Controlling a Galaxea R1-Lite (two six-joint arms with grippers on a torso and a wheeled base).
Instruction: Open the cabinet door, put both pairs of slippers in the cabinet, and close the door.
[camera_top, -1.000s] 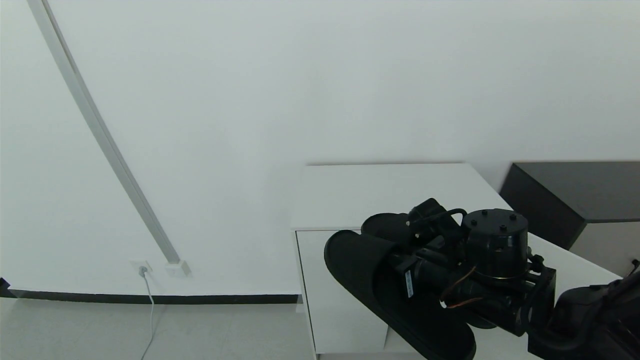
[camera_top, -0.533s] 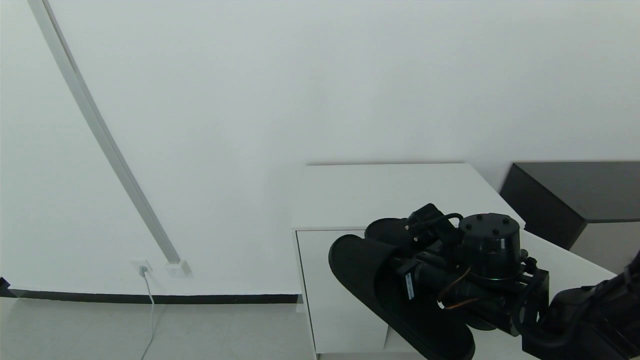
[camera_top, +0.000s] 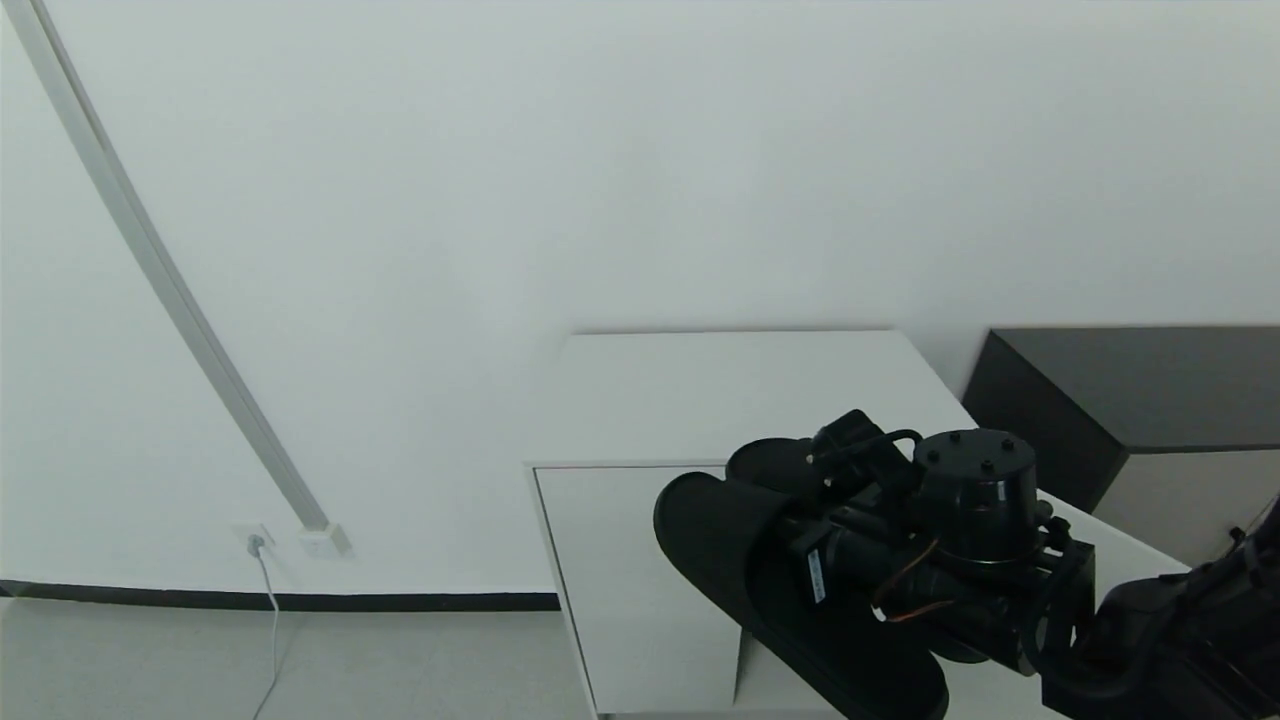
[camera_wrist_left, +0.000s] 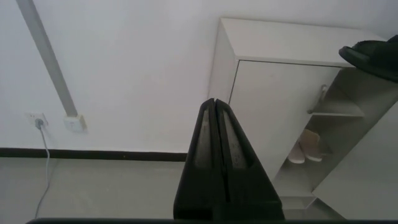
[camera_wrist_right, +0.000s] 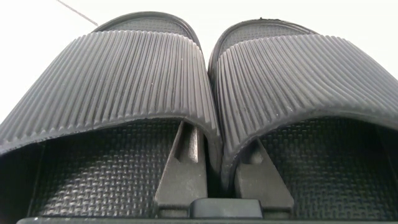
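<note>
My right gripper (camera_top: 812, 545) is shut on a pair of black ribbed slippers (camera_top: 745, 560), held in the air in front of the white cabinet (camera_top: 740, 390). In the right wrist view its fingers (camera_wrist_right: 180, 171) reach under the straps of the black slippers (camera_wrist_right: 143, 74) and pinch the two inner sides together. The cabinet (camera_wrist_left: 280, 106) has a door (camera_top: 1110, 530) swung open on its right side. A light pair of slippers (camera_wrist_left: 308, 146) sits on a lower shelf inside. My left gripper (camera_wrist_left: 214, 134) is shut on nothing, low and to the left of the cabinet.
A dark grey unit (camera_top: 1130, 400) stands against the wall to the right of the cabinet. On the wall at left are a slanted cable duct (camera_top: 150, 270) and a socket with a hanging cord (camera_top: 255, 545). Bare floor lies left of the cabinet.
The head view has shifted, so cabinet, duct and socket sit further left in the picture. My right gripper with the black slippers has dropped slightly.
</note>
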